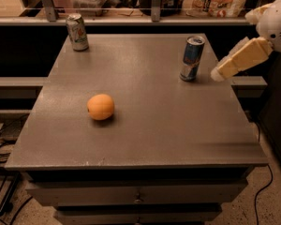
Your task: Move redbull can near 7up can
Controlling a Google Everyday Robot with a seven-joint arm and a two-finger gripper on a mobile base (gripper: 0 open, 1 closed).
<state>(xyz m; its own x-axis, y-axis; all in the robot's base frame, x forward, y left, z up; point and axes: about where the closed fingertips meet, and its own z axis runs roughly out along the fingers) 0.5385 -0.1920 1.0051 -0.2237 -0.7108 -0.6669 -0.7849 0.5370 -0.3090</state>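
Observation:
The redbull can point(192, 58), slim, blue and silver, stands upright near the table's far right edge. The 7up can point(77, 32), shorter, pale with green marking, stands upright at the far left corner. My gripper point(218, 73) is cream-coloured and reaches in from the right. Its tip hangs just right of the redbull can, a small gap away, higher than the can's top. It holds nothing that I can see.
An orange point(100, 107) lies on the grey table point(154, 139), left of the middle. Behind the table runs a shelf with a rail point(154, 3) and bags and clutter. Cables lie on the floor at both sides.

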